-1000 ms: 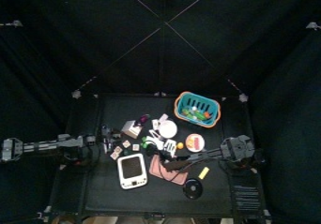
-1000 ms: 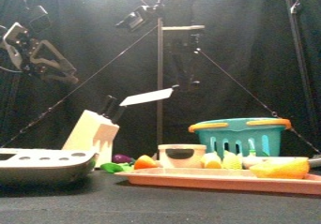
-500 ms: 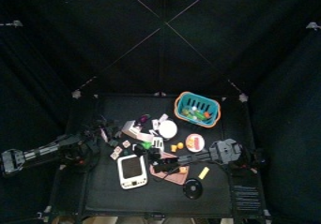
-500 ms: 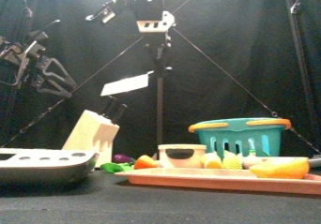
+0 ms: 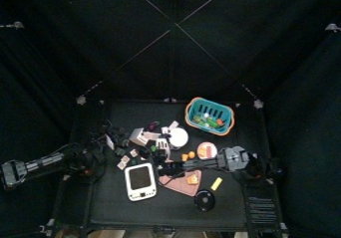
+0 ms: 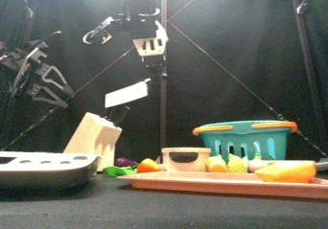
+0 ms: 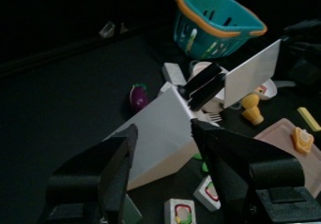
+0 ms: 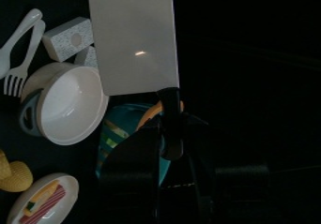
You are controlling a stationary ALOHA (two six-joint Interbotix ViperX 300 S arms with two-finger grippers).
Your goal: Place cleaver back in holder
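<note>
Steel cleaver [image 6: 126, 94] is held by its handle in the right tool [image 6: 149, 49], blade hanging above the wooden holder [image 6: 94, 137]. A tilted blade could miss the slot and topple it. The left tool [image 7: 189, 176], opened wide, waits nearby.

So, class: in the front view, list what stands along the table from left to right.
White toy stove → knife holder → small bowl → teal basket → orange piece on the cutting board.

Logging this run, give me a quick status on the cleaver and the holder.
Right gripper shut on cleaver, blade above knife block. Left gripper open, empty. Not yet slotted.
</note>
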